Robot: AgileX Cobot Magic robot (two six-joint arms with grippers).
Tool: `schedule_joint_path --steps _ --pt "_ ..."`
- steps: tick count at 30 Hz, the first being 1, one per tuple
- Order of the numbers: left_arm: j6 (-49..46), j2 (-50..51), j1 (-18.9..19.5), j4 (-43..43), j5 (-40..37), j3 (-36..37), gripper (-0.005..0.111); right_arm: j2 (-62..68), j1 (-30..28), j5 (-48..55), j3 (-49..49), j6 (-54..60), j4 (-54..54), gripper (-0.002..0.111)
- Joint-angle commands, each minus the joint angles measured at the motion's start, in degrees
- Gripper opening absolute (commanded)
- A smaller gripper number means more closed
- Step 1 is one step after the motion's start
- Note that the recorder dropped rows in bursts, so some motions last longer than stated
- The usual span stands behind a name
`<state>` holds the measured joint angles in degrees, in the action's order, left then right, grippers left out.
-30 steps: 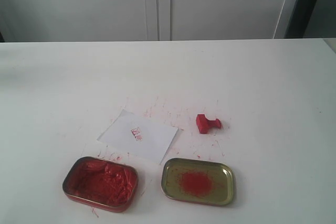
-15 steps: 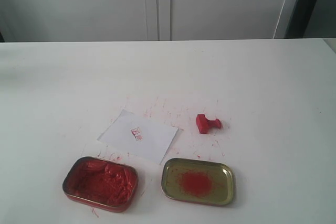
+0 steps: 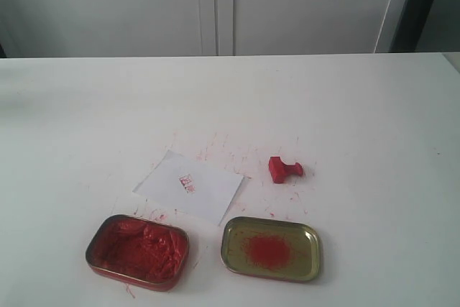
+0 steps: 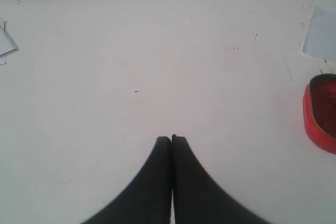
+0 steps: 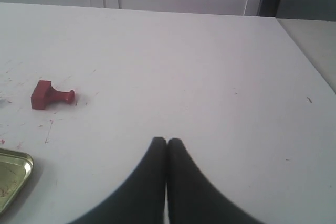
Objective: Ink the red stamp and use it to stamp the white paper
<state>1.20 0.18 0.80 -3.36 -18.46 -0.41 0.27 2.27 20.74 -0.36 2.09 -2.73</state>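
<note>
The stamp (image 3: 284, 169) lies toppled mid-surface, right of the paper (image 3: 190, 185), which already bears a mark. Both pincers, left (image 4: 171, 139) and right (image 5: 166, 141), are pressed closed, empty. Next: the right must open and reach for the stamp.

A white table (image 3: 359, 106), flecked with red ink, carries four items: a stamp (image 3: 284, 169) lying on its side, a paper (image 3: 188, 185) bearing a red mark, a red tin (image 3: 137, 251) of paste, and a gold tin (image 3: 271, 248) smeared red.
</note>
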Motion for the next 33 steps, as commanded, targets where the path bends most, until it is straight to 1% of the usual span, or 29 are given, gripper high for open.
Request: schedule_joint_path --steps 1,5,33 --pt "0.07 -0.18 0.22 -0.63 -0.14 0.41 0.000 -0.27 0.02 -1.08 0.36 -0.88 1.74 0.000" --pt "0.07 -0.18 0.22 -0.63 -0.14 0.41 0.000 -0.27 0.02 -1.08 0.36 -0.88 5.11 0.000" --pt "0.07 -0.18 0.22 -0.63 -0.14 0.41 0.000 -0.27 0.02 -1.08 0.36 -0.88 3.66 0.000"
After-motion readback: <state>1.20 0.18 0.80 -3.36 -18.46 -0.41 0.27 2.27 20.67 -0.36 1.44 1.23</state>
